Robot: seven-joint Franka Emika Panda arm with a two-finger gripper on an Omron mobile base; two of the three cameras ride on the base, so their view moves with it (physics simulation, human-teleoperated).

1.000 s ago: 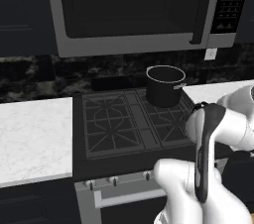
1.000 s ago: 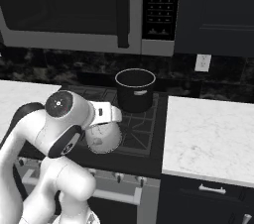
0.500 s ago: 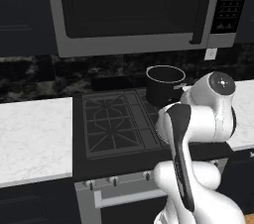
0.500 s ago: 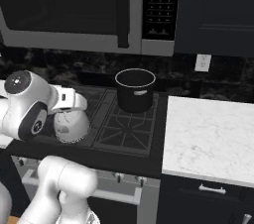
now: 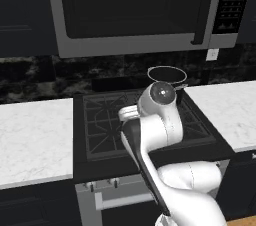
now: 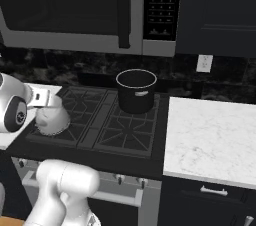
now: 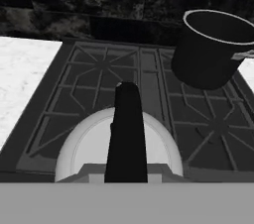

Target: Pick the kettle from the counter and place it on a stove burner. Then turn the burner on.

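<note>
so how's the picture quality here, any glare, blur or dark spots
Hand view: soft and grainy, the kettle bright against the dim cooktop. Right base view: the pot rim catches light, the cabinets above nearly black. Left base view: the arm hides much of the cooktop; no glare on the counter.

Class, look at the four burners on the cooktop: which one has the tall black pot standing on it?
The far-right burner, by the backsplash. The pot stands on its grate; the kettle is over the near-left burner, and the other two carry nothing.

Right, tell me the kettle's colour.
Silvery-white kettle with a black handle; hand view shows it best.
</note>
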